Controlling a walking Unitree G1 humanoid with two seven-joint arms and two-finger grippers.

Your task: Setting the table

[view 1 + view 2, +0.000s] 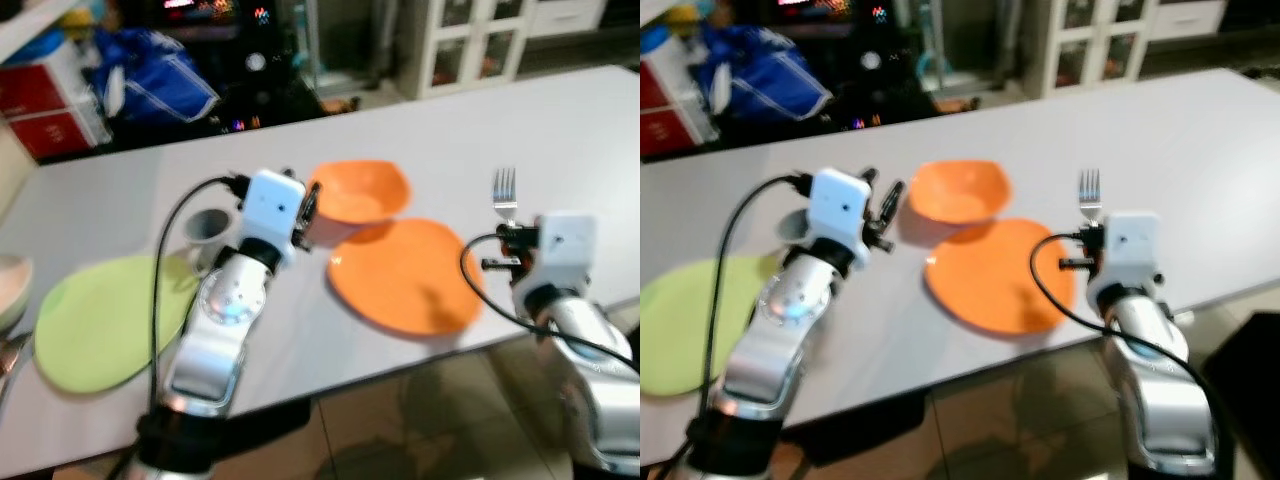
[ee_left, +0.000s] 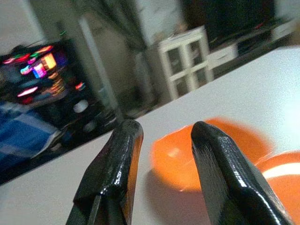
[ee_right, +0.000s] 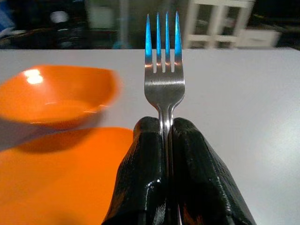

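An orange plate (image 1: 405, 275) lies near the white table's front edge, with an orange bowl (image 1: 358, 190) touching its far side. My right gripper (image 3: 164, 140) is shut on a silver fork (image 1: 504, 192), held tines forward just right of the plate. My left gripper (image 2: 161, 140) is open and empty, hovering over the table just left of the bowl. A light green plate (image 1: 105, 320) lies at the left, and a grey cup (image 1: 208, 228) stands between it and the bowl, partly behind my left arm.
A pale bowl (image 1: 10, 290) sits at the table's far left edge. Behind the table (image 1: 560, 120) are a white glass-door cabinet (image 1: 470, 45), a blue bag (image 1: 150, 80) and red boxes (image 1: 45, 105). Bare tabletop stretches right of the fork.
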